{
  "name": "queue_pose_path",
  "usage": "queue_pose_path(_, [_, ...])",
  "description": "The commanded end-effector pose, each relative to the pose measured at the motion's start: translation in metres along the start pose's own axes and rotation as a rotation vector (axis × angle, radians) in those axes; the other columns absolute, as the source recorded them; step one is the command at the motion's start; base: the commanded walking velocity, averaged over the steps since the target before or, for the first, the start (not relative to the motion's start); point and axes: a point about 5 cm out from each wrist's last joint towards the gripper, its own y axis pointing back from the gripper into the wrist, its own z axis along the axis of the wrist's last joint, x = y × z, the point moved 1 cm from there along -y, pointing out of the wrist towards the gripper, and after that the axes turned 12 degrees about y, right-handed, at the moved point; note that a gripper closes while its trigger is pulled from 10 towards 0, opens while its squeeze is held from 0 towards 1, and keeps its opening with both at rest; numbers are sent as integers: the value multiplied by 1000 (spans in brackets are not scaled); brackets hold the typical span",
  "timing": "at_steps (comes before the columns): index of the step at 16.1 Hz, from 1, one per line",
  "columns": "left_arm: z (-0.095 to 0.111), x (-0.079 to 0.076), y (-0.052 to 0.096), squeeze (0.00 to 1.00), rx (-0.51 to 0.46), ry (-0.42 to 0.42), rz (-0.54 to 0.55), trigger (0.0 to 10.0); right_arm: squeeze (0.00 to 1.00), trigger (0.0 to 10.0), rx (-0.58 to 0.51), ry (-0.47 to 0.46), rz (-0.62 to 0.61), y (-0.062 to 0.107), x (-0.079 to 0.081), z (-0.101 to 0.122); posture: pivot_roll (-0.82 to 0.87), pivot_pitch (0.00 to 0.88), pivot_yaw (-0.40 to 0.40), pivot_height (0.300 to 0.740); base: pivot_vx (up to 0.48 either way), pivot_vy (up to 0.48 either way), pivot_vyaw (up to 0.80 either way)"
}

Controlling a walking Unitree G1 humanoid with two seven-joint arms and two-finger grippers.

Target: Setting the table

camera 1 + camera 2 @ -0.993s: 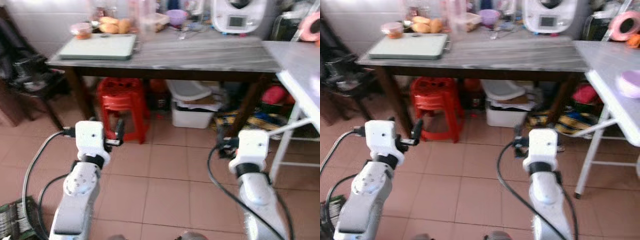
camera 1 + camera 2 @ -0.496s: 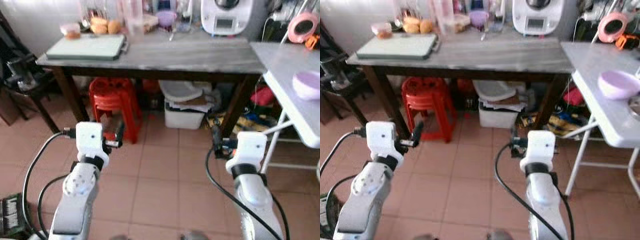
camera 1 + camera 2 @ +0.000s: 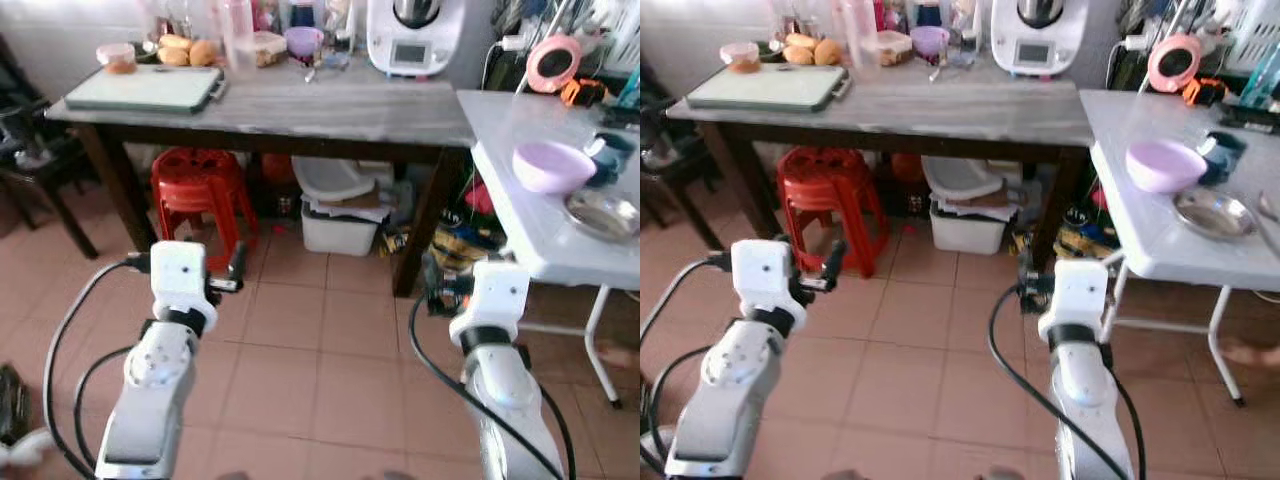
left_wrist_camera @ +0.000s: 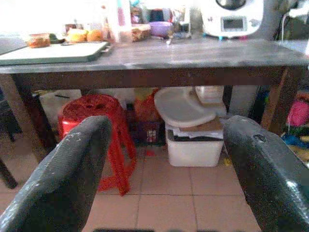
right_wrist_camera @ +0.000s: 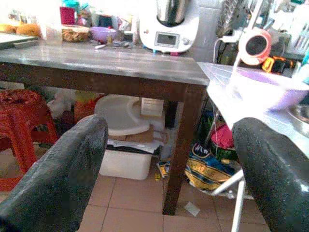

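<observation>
Tiled floor (image 3: 330, 340) mid-frame: free room. Upper frame blocked by dark table (image 3: 300, 110), w/ red stool (image 3: 200, 190) & white bin (image 3: 340, 225) under it. White folding table (image 3: 520, 200) blocks right edge.

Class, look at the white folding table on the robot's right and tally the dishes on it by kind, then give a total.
Lilac bowl: 1
Dark teal cup: 1
Metal plate: 1
Total: 3, all on the white table.
</observation>
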Motion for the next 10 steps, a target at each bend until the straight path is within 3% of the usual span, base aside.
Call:
queue_pose_path(1, [1, -9, -3, 0, -2, 5, -31, 10000, 0, 10000, 15, 9, -15, 2, -5, -4, -28, 0, 29, 740, 0, -405, 0])
queue_pose_path(3, [2, -9, -3, 0, -2, 11, -34, 10000, 0, 10000, 13, 9, -18, 1, -5, -3, -28, 0, 29, 740, 0, -345, 0])
queue_pose_path(5, [3, -11, -2, 0, -14, 26, -52, 10000, 0, 10000, 14, 8, -20, 0, -5, -3, -25, 0, 29, 740, 0, 0, 0])
queue_pose_path(10, [7, -18, 0, 0, -35, 24, -112, 10000, 0, 10000, 20, 10, -15, 2, -4, -6, -23, 0, 31, 740, 442, 0, 0])
